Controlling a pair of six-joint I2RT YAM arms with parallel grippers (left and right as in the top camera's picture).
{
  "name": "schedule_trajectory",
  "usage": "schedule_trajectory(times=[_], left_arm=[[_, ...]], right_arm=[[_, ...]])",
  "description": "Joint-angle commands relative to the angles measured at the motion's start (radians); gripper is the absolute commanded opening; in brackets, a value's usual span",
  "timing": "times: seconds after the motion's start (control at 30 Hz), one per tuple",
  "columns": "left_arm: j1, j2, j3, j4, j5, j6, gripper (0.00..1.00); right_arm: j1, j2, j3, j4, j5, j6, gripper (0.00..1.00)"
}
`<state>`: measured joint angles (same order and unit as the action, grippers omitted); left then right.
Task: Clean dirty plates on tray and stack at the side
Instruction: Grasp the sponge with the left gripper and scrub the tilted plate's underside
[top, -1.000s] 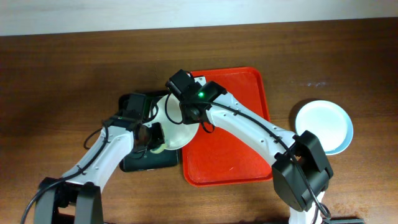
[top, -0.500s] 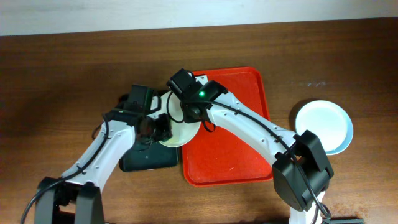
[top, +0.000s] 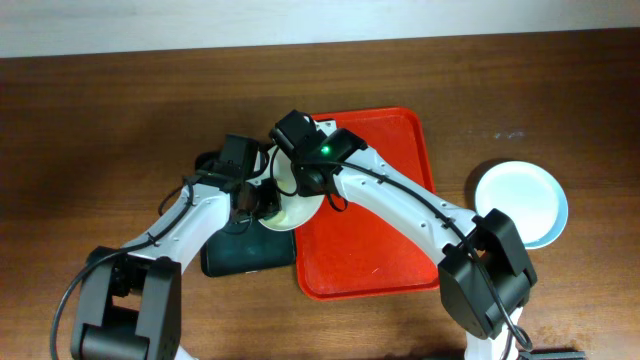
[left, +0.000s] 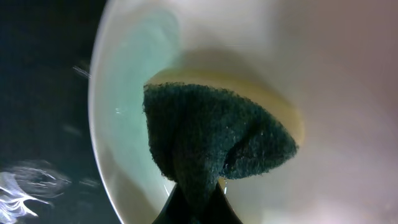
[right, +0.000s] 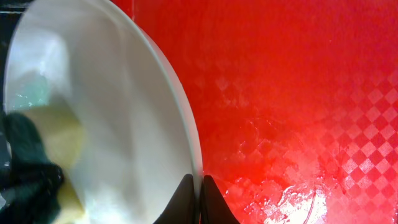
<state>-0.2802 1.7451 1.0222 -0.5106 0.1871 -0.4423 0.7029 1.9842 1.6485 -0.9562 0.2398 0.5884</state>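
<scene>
A dark-brown wood-grain table (top: 100, 120) is shown from above. At the left edge of the red tray (top: 380, 250), the white plate (right: 124, 124) is held tilted, its rim clamped by the right gripper (right: 198, 186). A green sponge (left: 211, 143), grasped by the left gripper (left: 196, 202), is pressed against the plate's face above the black tray (top: 245, 262). A pale mint-blue plate (top: 520, 205) is seen on the table, well to the right.

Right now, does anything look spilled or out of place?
A pale teal smear sits on the white plate beside the sponge, and the red tray looks wet with streaks.
</scene>
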Motion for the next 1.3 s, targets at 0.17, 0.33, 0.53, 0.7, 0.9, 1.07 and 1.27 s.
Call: schedule_trajectory(times=[0.17, 0.33, 0.53, 0.7, 0.9, 1.07, 1.27], left_arm=[[-0.002, 0.018, 0.013, 0.091, -0.161, 0.032, 0.00], [-0.003, 0.018, 0.013, 0.176, -0.111, 0.031, 0.00], [-0.017, 0.018, 0.013, 0.141, 0.038, 0.031, 0.00], [-0.021, 0.018, 0.013, 0.051, 0.092, 0.031, 0.00], [-0.021, 0.018, 0.013, -0.006, 0.155, 0.031, 0.00], [-0.021, 0.018, 0.013, -0.016, 0.322, 0.031, 0.00], [-0.025, 0.018, 0.013, -0.099, 0.249, 0.032, 0.00]], right_arm=[[-0.003, 0.007, 0.016, -0.021, 0.008, -0.034, 0.04], [-0.003, 0.007, 0.016, -0.029, 0.008, -0.034, 0.04], [-0.003, 0.007, 0.016, -0.028, 0.008, -0.033, 0.04], [-0.003, 0.007, 0.016, -0.016, 0.008, -0.029, 0.04], [-0.003, 0.007, 0.016, 0.003, 0.008, 0.024, 0.04], [-0.004, 0.007, 0.016, 0.019, 0.008, 0.057, 0.04], [-0.004, 0.007, 0.018, 0.030, 0.008, 0.057, 0.04]])
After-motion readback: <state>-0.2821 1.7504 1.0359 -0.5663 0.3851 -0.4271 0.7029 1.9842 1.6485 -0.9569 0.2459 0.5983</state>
